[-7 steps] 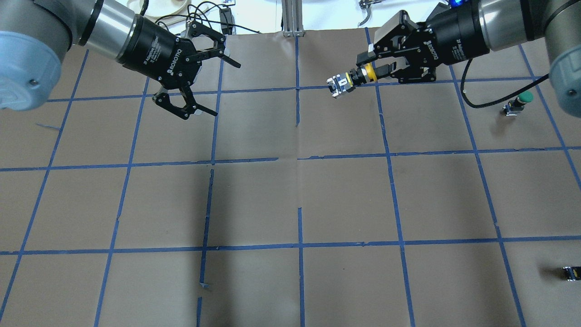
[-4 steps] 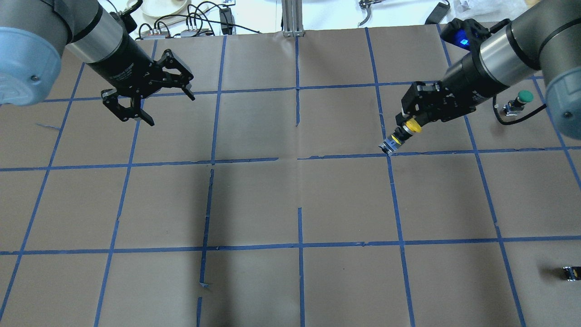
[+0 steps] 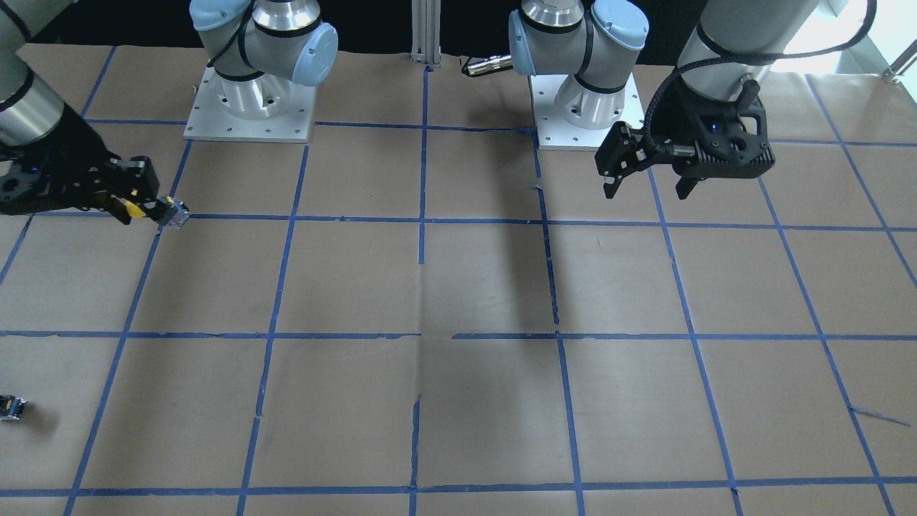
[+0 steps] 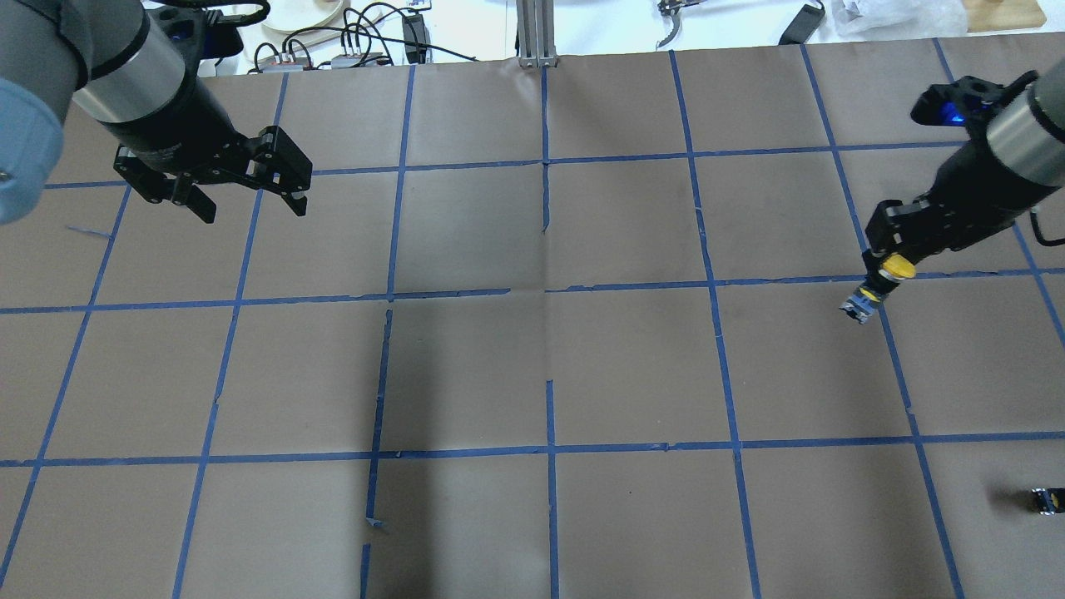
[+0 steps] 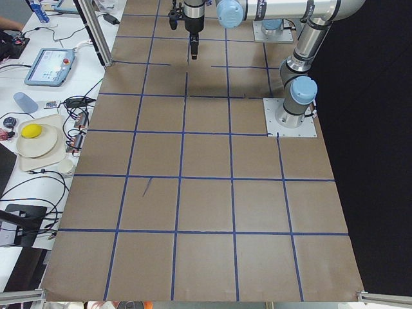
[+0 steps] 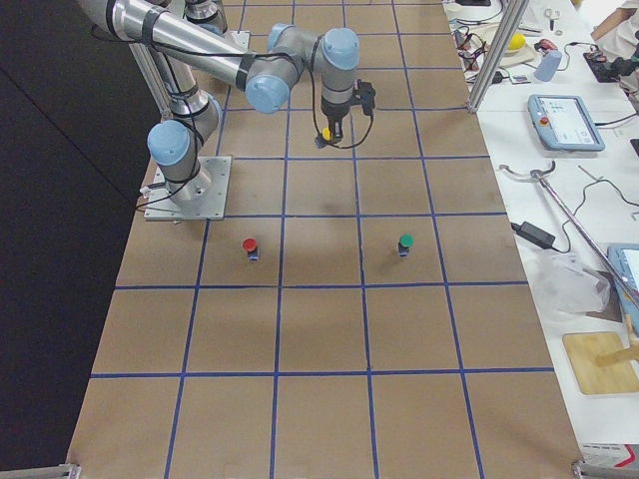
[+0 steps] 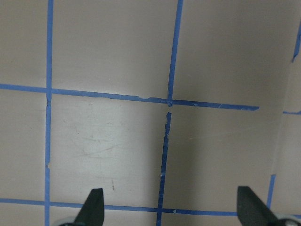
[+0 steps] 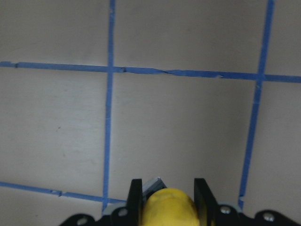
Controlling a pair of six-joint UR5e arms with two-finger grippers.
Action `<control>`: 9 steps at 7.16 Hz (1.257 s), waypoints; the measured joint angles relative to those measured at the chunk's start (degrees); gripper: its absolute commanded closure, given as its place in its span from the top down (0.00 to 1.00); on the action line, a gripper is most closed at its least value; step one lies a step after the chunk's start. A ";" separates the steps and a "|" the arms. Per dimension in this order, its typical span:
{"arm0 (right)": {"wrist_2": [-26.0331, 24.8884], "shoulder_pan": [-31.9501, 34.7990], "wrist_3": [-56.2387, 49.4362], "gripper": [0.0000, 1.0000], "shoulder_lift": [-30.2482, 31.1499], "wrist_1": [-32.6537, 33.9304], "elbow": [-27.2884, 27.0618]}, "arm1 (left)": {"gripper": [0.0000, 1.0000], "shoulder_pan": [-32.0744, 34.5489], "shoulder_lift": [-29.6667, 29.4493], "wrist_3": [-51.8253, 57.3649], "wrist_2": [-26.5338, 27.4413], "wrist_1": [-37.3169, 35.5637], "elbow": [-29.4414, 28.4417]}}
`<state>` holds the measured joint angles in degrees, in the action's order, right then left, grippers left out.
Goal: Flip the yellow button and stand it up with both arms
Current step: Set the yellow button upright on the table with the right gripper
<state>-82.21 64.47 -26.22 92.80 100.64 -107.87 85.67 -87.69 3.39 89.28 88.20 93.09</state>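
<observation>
Two fingers of the right gripper (image 4: 894, 264) are clamped on the round cap of the yellow button (image 4: 869, 295). Its black and grey body pokes out past the fingertips, aimed down at the brown paper table (image 4: 632, 366) and tilted rather than upright. The button hangs on the robot's right side of the table, just beside a crossing of the blue tape lines (image 4: 884, 320); its lower end is well above the paper. Gripping the cap leaves the blocky base free, which looks like the point of this hold: the base is the end that has to meet the table for the button to stand. The left gripper (image 4: 250, 204) hovers well apart on the other side, its fingers spread wide with nothing between them, and its wrist view shows only paper and tape below. It seems parked clear of the placing, though ready to steady the body if needed. The body probably needs squaring to the surface before release, since a tilted, top-heavy switch would likely tip over. A red-capped button (image 6: 249, 245) and a green-capped button (image 6: 404, 241) sit elsewhere.
</observation>
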 measured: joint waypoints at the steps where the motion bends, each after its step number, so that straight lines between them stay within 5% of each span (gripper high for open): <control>1: -1.23 -4.01 0.43 0.03 -2.11 2.99 -1.03 | 1.00 -0.03 0.01 0.23 0.17 1.17 0.49; 4: -7.39 -8.64 4.53 0.03 -7.98 11.88 -2.96 | 1.00 -0.06 -0.21 0.57 2.12 1.67 2.10; 7: -13.35 -9.80 22.13 0.03 -10.30 18.52 -3.82 | 1.00 -0.24 -0.35 -0.03 2.30 1.20 2.22; 9: -15.23 -11.46 24.99 0.04 -12.98 30.17 -6.35 | 1.00 -0.31 -0.40 -0.12 2.31 1.18 2.29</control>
<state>-97.44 53.01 -1.23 79.82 130.82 -114.21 85.36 -88.09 3.27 91.59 89.38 95.38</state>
